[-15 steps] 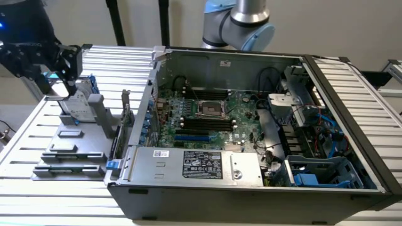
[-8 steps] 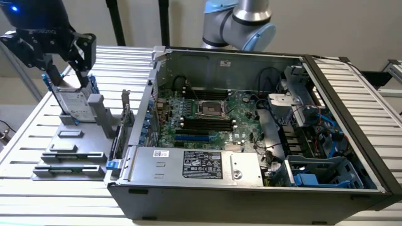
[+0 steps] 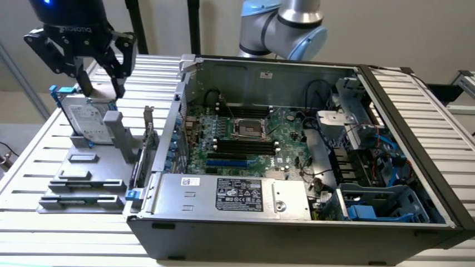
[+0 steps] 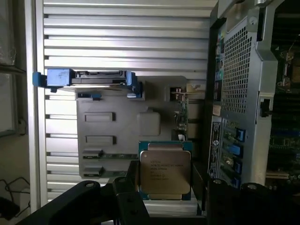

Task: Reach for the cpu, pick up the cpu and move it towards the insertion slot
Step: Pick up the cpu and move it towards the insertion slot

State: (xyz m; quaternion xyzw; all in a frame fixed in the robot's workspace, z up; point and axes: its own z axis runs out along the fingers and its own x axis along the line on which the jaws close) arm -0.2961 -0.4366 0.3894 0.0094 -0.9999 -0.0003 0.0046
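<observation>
Carry stage, I'd judge: gripper (image 3: pixel 100 84) clamps the cpu (image 4: pixel 165 172); insertion slot (image 3: pixel 250 129) sits beyond the case wall (image 3: pixel 177 119), toward the exterior view's right.

The cpu (image 4: pixel 165 171) has a smooth silver metal lid with a soft shine and a pale rim; the fingers (image 4: pixel 123 199) beside it look matt black. The surface (image 4: pixel 117 42) is ribbed pale metal, dully gleaming. The holder tray (image 4: pixel 117 126) is matt grey plastic, the hard drive (image 3: pixel 83 118) bright metal with blue plastic clips (image 4: pixel 57 77). The insertion slot (image 3: pixel 250 128) has a silvery metal frame; the case (image 3: pixel 297 236) is grey sheet metal.
</observation>
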